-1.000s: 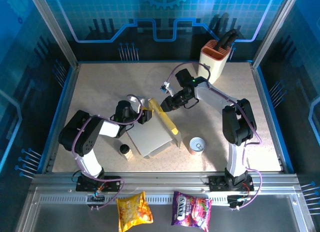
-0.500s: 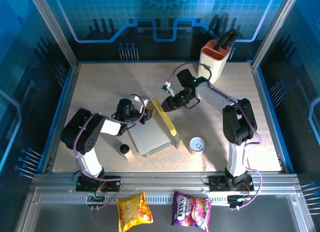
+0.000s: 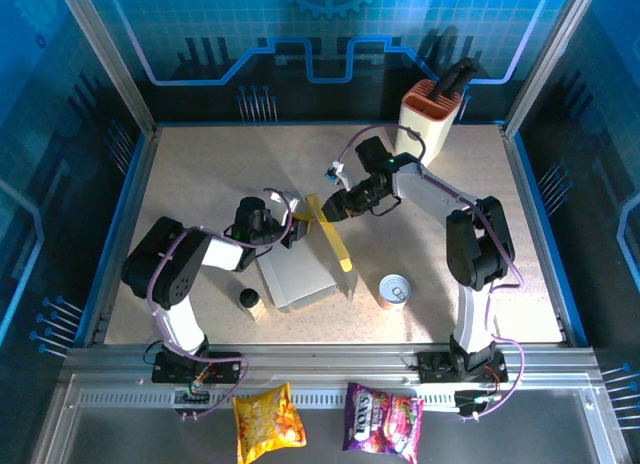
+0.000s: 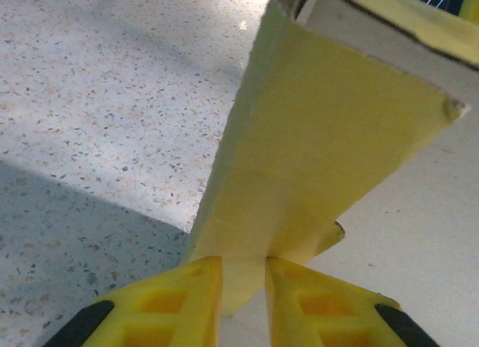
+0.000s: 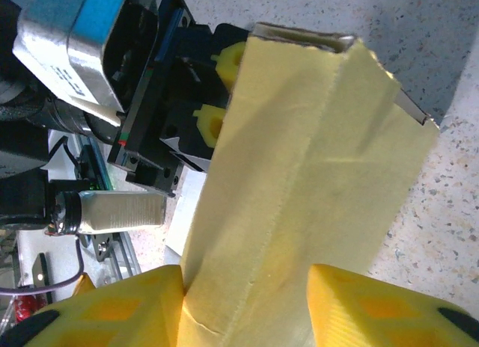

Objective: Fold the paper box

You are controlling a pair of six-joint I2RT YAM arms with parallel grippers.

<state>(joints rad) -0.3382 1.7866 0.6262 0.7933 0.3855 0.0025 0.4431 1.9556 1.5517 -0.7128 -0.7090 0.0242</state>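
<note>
The paper box [image 3: 295,276] lies open in the middle of the table, grey-white inside up, with a long yellow side flap [image 3: 330,234] raised along its right edge. My left gripper [image 3: 297,229] sits at the box's far left corner. In the left wrist view its yellow fingers [image 4: 198,298] are shut on the lower corner of a yellow flap [image 4: 322,137]. My right gripper [image 3: 333,212] is at the far end of the raised flap. In the right wrist view it [image 5: 247,276] stands open, with the yellow flap [image 5: 299,152] running between its fingers.
A tin can [image 3: 395,289] stands right of the box. A small dark-capped object [image 3: 250,300] lies at its near left. The cream knife block [image 3: 432,114] is at the back right. Two snack bags [image 3: 268,420] [image 3: 383,420] lie on the front rail.
The right gripper's jaws have widened around the raised flap and it has shifted slightly back. The left gripper closed on the flap corner. The raised flap now stands steeper.
</note>
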